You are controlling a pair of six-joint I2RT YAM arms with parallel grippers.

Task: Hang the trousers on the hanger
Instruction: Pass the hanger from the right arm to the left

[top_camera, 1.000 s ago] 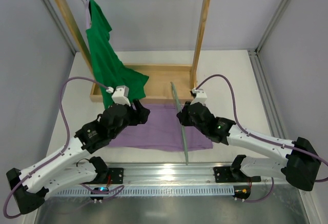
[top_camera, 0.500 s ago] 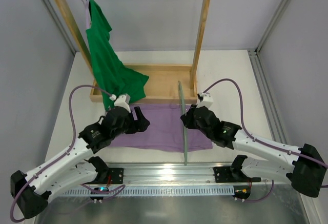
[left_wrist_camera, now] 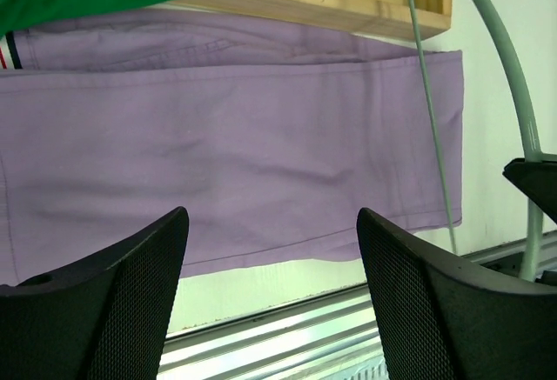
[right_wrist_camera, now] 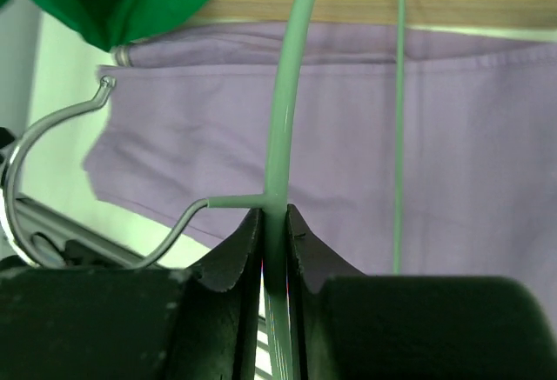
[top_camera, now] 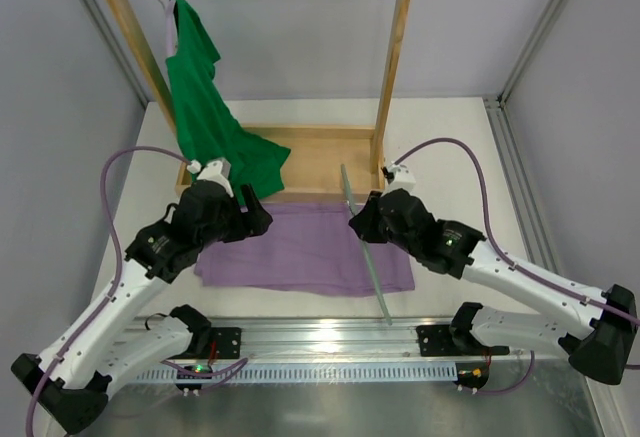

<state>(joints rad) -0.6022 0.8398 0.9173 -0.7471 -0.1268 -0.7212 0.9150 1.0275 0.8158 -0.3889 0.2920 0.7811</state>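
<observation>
Top external view is showing the left gripper [top_camera: 252, 219] hovering, fingers spread and empty, over the soft lilac-purple fabric trousers [top_camera: 310, 252] lying flat on the white table [top_camera: 450, 137]. Rightwards, the right gripper [top_camera: 358, 225] is clenching the thin pale grey-green plastic hanger [top_camera: 373, 277] above the trousers' end. The cloth is probably behaving limp and light, so pinching its near edge is seeming best.

Two white-and-black arms stretch from the near edge of the table [top_camera: 450, 137], each reaching forward and inward toward its middle. The left gripper [left_wrist_camera: 270, 223] tilts downward, its two dark fingers spread wide apart with nothing between them. The right gripper [right_wrist_camera: 274, 219] has its fingers pressed close together, pinching the thin curved bar of the hanger [right_wrist_camera: 283, 128].
</observation>
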